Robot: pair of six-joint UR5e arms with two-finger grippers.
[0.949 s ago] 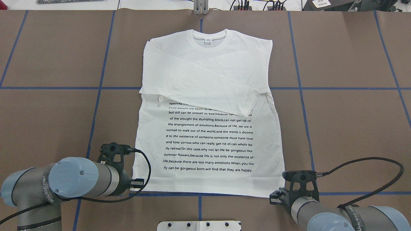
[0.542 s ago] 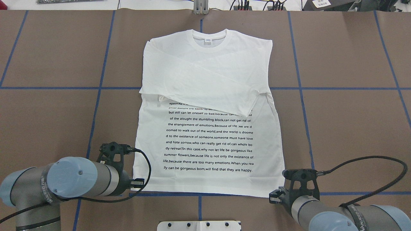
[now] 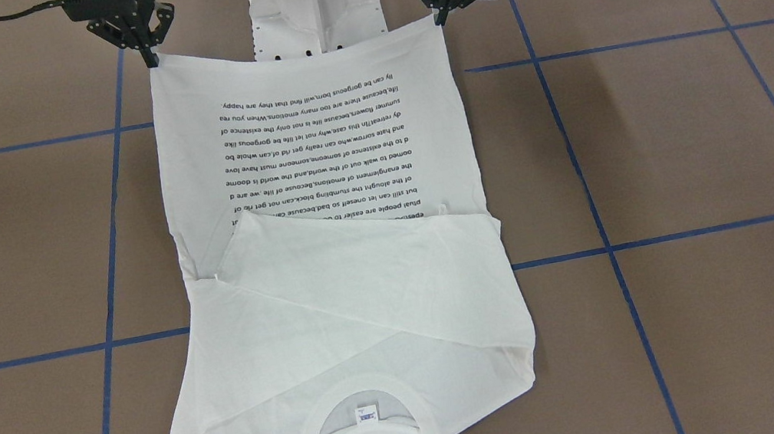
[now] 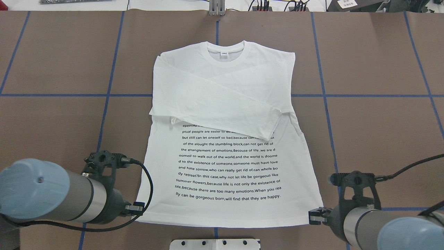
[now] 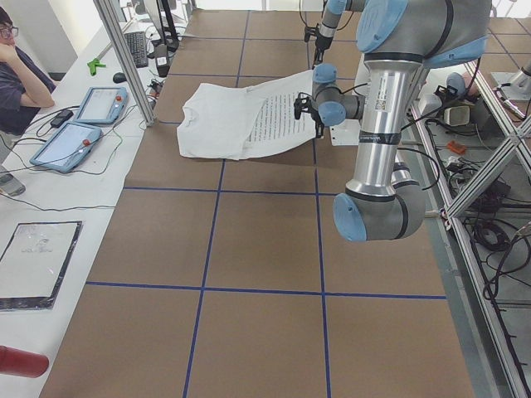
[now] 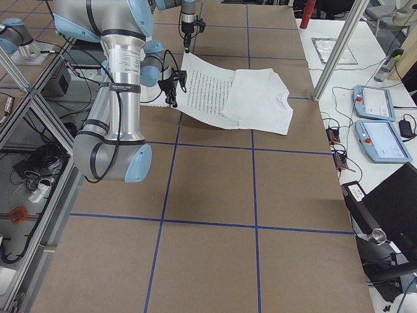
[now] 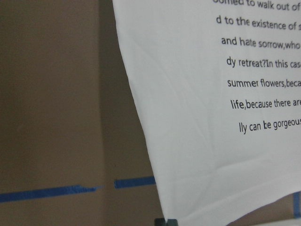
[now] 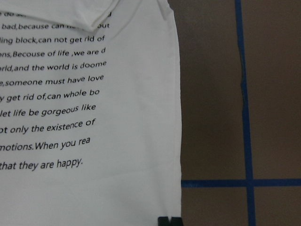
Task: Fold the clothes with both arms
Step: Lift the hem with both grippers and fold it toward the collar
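Observation:
The white long-sleeved T-shirt (image 4: 222,86) lies printed side up, collar (image 4: 227,47) far from me, both sleeves folded across the chest. Its hem end is lifted off the table, as the front view (image 3: 302,75) and both side views show. My left gripper (image 4: 133,208) is shut on the left hem corner; it also shows in the front view (image 3: 439,16). My right gripper (image 4: 314,215) is shut on the right hem corner, also seen in the front view (image 3: 153,56). Each wrist view shows the hem edge (image 7: 197,155) (image 8: 141,188) running into the fingertips at the bottom.
The white rigid pedestal base (image 4: 215,244) sits just behind the raised hem. The brown table (image 4: 381,69) carries blue tape lines. Beyond its far edge are cables, tablets (image 5: 79,141) and a seated person (image 5: 21,75).
Both grippers have risen and drawn back toward me with the hem corners. The hem end has lifted and spread, and the whole shirt has slid a little toward me.

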